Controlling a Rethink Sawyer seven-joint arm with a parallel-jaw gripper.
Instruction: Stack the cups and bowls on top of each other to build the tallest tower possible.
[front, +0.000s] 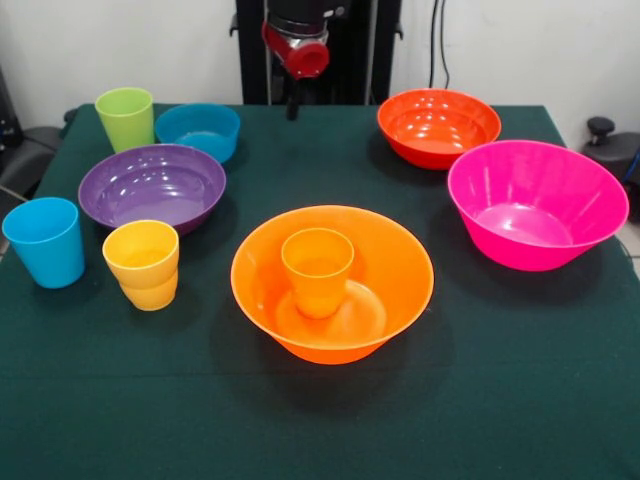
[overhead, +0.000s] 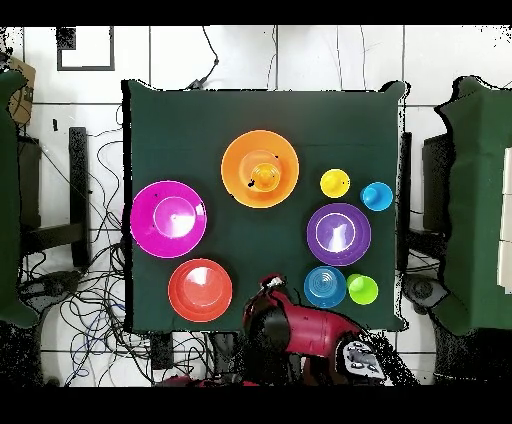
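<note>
Orange cup (front: 318, 268) is seated upright inside the wide orange bowl (front: 390, 262) at the table's (front: 330, 420) centre. Gripper (front: 292, 104) is raised at the robot-side edge; it is empty, but whether it is open or closed cannot be determined.

Seen from across the table (front: 500, 400) facing me, the widest bowl (front: 385, 262) sits mid-table with the nested cup (front: 318, 270) standing upright inside it. The deep bowl (front: 535, 205) lies to its right, and the far bowl (front: 438, 125) lies behind that, nearer my pedestal. On the left lies the shallow bowl (front: 152, 185); the smallest bowl (front: 198, 128) is just behind it with the rear cup (front: 125, 118) at that one's left. In front stand the edge cup (front: 45, 242) and, to its right, the inner cup (front: 142, 265).
</note>
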